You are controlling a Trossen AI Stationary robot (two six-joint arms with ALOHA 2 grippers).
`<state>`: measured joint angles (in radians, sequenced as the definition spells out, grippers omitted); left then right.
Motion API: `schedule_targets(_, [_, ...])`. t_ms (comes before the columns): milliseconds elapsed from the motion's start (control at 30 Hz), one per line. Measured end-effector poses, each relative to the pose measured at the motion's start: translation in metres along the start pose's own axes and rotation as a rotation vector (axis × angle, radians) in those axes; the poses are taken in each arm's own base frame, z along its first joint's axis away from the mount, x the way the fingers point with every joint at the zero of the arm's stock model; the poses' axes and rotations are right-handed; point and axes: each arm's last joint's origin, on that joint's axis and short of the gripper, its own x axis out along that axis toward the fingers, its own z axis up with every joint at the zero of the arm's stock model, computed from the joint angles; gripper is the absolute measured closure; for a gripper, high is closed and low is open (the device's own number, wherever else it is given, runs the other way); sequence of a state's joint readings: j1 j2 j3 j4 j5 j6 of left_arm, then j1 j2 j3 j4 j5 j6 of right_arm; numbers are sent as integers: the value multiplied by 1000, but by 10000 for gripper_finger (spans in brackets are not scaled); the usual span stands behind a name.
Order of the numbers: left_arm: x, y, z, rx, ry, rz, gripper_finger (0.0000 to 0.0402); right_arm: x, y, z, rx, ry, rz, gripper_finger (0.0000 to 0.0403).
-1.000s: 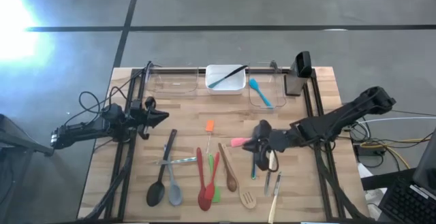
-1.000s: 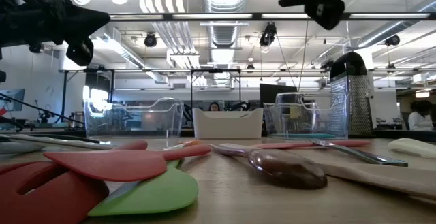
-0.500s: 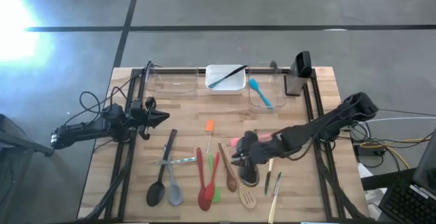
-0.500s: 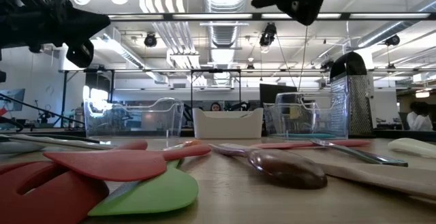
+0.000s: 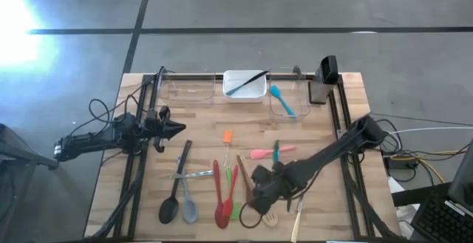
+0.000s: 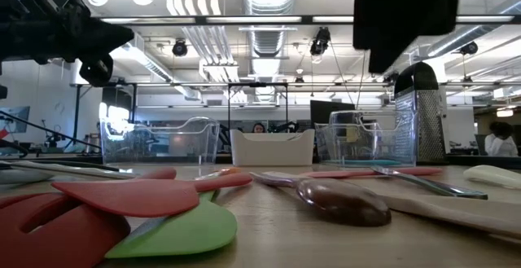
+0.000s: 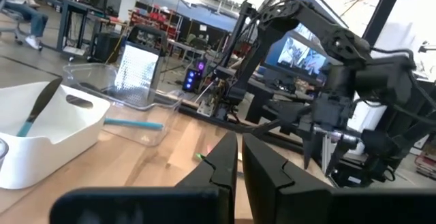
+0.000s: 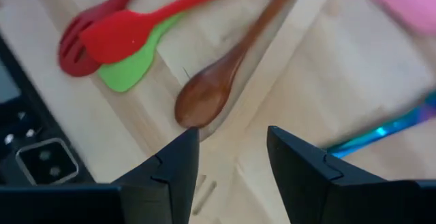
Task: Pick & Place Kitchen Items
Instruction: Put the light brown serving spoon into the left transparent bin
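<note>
High view shows the wooden table standing on a grey concrete floor crossed by dark lines. Behind it, from table height, lies a workshop hall with ceiling ducts and strip lights. No writing is readable. The right gripper, fingers parted and empty, hangs over the brown wooden spoon; the red spoon and green spatula lie just beside it. The left gripper waits, fingers pressed together, well apart across the table.

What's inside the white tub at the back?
The white tub holds one black and teal utensil, lying slantwise with an end poking over the rim. Whatever lies beneath it is hidden.
</note>
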<state>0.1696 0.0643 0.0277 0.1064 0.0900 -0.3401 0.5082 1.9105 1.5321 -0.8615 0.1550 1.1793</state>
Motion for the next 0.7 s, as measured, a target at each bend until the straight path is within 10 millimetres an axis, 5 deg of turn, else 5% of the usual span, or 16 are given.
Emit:
schedule_targets(267, [0, 0, 0, 1, 3, 2, 376, 32, 7, -7, 145, 49, -55, 205])
schedule_targets(700, [0, 0, 0, 40, 1, 3, 376, 41, 8, -10, 193, 100, -57, 152])
